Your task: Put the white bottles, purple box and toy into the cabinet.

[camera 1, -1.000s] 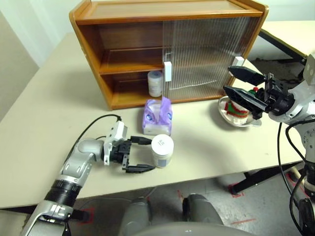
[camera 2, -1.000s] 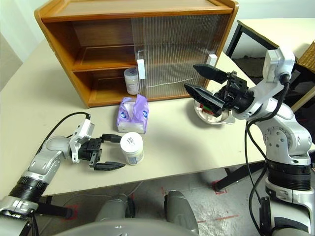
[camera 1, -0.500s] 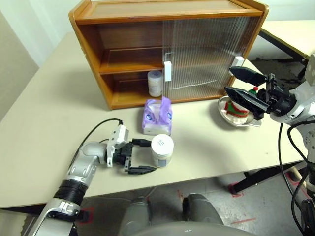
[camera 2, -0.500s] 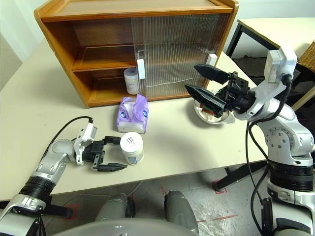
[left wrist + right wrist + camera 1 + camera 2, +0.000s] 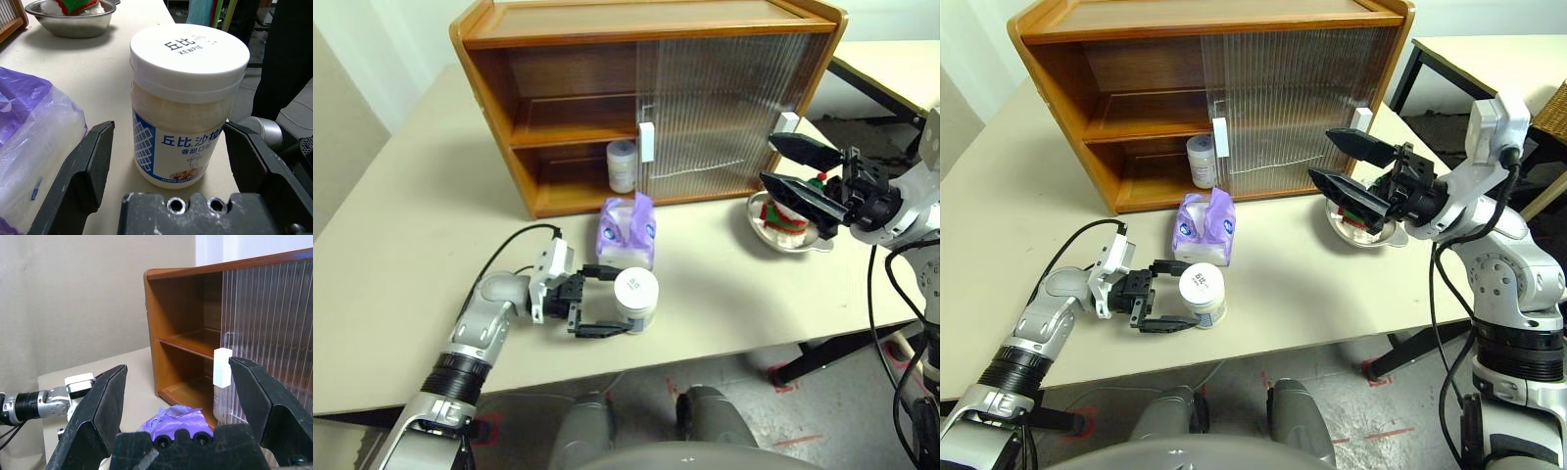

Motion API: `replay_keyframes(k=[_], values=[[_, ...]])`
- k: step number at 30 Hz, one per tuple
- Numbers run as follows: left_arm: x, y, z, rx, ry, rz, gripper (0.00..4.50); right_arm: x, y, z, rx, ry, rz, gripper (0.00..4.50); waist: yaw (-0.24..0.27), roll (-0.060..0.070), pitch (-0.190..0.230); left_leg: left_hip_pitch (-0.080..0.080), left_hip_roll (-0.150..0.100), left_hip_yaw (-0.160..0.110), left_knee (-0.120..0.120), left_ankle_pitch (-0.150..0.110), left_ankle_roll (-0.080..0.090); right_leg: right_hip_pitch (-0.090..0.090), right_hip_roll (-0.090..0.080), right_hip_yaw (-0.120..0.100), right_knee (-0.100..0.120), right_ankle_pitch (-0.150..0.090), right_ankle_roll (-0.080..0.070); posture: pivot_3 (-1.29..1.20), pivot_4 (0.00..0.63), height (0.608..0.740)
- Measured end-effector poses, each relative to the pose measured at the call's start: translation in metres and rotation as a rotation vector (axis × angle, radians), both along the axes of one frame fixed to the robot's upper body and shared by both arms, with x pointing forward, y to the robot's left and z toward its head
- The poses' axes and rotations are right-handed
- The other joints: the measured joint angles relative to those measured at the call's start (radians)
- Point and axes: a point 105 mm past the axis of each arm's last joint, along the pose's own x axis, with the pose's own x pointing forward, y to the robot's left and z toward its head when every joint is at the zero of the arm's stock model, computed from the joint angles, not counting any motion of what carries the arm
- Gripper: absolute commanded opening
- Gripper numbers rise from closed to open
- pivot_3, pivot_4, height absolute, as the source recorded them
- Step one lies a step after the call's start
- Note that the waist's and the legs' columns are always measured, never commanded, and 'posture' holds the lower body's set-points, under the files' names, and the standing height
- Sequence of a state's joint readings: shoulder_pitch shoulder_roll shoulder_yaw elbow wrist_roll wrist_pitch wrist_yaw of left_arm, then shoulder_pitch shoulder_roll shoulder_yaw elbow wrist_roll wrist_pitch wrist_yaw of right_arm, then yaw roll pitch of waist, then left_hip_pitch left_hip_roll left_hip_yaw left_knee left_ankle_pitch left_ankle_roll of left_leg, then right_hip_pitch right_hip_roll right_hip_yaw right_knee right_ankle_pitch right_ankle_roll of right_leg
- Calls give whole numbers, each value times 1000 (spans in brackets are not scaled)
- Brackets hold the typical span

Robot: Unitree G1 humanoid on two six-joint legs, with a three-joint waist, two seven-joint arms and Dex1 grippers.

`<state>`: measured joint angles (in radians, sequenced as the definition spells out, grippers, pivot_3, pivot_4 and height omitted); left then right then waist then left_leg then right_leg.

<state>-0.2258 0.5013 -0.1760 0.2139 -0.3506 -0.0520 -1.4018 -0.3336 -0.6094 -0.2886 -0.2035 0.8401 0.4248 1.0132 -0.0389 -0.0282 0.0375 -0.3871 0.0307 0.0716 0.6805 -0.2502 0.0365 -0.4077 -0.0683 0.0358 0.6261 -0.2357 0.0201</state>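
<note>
The scene is evenly and brightly lit, with diffuse light apparently from above. Soft-edged shadows are cast on the beige table (image 5: 401,225): a faint one beside the near white bottle (image 5: 635,301) and a broader one beneath the raised right gripper (image 5: 800,180). The interior of the cabinet (image 5: 558,117) is seen in shade, darker on the lower shelf. Mild sheen is noted on the ribbed sliding door (image 5: 724,108) and on the metal dish (image 5: 73,22). In the left wrist view the bottle label is rendered sharp; the background is slightly soft. Slight bowing of straight lines is seen toward the head-view edges. No motion blur is observed.
</note>
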Motion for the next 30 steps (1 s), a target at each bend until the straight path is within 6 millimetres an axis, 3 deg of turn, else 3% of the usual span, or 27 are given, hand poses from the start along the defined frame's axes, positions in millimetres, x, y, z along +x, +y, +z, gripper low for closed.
replay_keyframes(k=[14,20,30], values=[[3,-8,-1,-13,-4,-14,4480,0,0,0,1,3,-8,4500,-1,0,0,0,0,0,0,0,0,0,0,0,0,0,0,-65,0,740],[2,-9,0,-15,-2,-31,3046,0,0,-1,-1,3,-7,4500,-1,0,0,0,0,0,0,0,0,0,0,0,0,0,0,-60,0,740],[3,-8,2,-10,11,-16,3046,0,0,0,-1,2,-7,4500,-1,0,0,0,0,0,0,0,0,0,0,0,0,0,0,-44,0,740]])
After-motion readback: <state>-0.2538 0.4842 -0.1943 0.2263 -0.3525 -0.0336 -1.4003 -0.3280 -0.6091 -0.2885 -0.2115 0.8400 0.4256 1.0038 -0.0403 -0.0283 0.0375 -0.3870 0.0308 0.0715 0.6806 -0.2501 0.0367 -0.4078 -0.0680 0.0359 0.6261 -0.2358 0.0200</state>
